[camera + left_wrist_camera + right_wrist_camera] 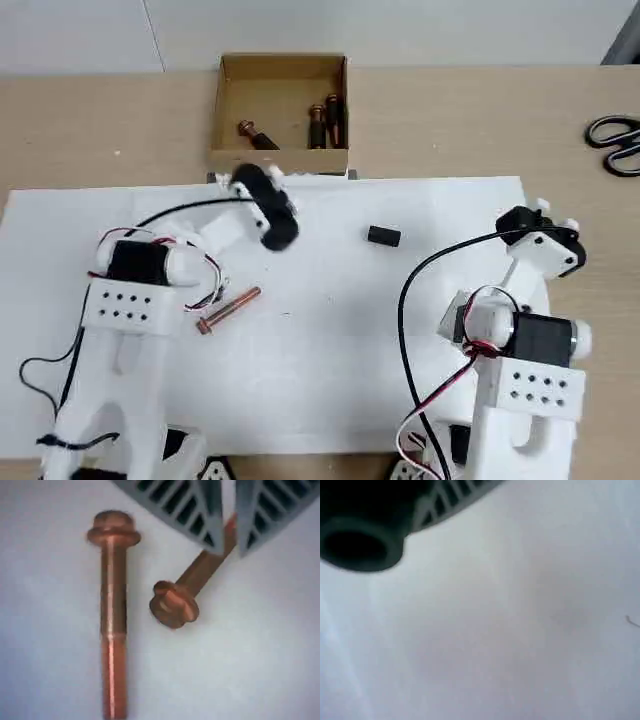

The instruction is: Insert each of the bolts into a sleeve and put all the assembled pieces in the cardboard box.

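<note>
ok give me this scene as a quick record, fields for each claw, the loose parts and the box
left claw: shut on the held bolt by its shank, head hanging free
right claw: shut on the held sleeve, bore facing the wrist camera
loose bolt: flat on the white sheet, by the left arm
loose sleeve: on the sheet between the arms
cardboard box: past the sheet, assembled pieces inside
scissors: off the sheet, on the right arm's side

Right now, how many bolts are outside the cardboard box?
2. One bolt lies on the white sheet beside the left arm; another bolt is clamped in the left gripper. Arms may hide more.
</note>
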Controlling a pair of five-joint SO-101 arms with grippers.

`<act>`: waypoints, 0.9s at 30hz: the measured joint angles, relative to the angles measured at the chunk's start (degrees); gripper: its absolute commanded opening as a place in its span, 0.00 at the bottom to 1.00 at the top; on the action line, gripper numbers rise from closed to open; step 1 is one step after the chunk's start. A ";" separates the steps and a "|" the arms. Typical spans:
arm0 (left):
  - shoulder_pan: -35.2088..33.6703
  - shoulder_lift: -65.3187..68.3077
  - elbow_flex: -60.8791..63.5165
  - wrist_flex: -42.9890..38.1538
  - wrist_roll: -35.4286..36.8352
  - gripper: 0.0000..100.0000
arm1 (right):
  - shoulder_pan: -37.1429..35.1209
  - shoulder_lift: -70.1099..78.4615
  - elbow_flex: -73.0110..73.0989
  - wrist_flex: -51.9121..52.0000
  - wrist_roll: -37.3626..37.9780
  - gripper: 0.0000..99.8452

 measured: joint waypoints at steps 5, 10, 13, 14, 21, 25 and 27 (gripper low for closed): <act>-2.64 2.90 0.00 -0.70 -16.35 0.01 | 0.00 0.00 0.00 -0.88 0.70 0.00; -4.40 5.80 0.00 -0.88 -25.76 0.01 | 0.00 0.00 0.00 -0.88 0.70 0.00; -4.57 8.53 0.00 -0.88 -27.16 0.01 | 0.00 0.00 0.00 -0.88 0.70 0.00; -4.57 9.41 0.00 -0.88 -27.52 0.01 | 0.00 0.00 0.00 -0.88 0.70 0.00; -4.57 13.89 0.00 -0.88 -28.92 0.05 | 0.00 0.00 0.00 -0.88 0.70 0.00; -5.98 16.09 0.00 -0.97 -29.19 0.06 | 0.00 0.00 0.00 -0.88 0.70 0.00; -6.51 17.23 -0.09 -1.05 -29.19 0.06 | 0.00 0.00 0.00 -0.88 0.70 0.00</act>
